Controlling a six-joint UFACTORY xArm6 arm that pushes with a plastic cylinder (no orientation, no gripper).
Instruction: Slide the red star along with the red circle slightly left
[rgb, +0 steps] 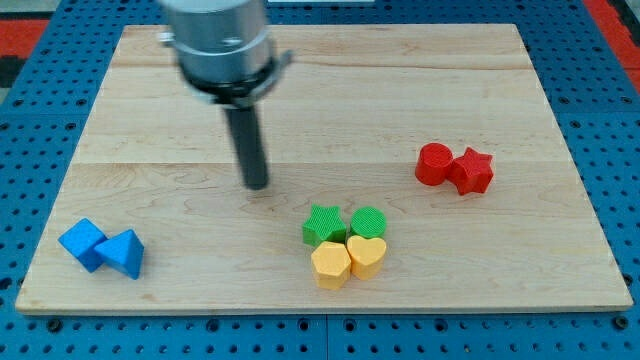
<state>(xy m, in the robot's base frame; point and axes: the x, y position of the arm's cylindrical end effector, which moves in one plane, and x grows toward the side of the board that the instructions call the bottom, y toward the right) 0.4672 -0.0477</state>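
The red circle (434, 164) and the red star (472, 171) sit touching each other at the view's right on the wooden board (400, 80), the star to the right of the circle. My tip (257, 185) moves just over the board left of centre, well to the left of both red blocks and apart from every block.
A green star (323, 226), a green circle (368, 223), a yellow hexagon (330, 265) and a yellow heart (366, 256) cluster at the bottom centre. A blue cube (82, 243) and a blue triangle (124, 254) lie at the bottom left.
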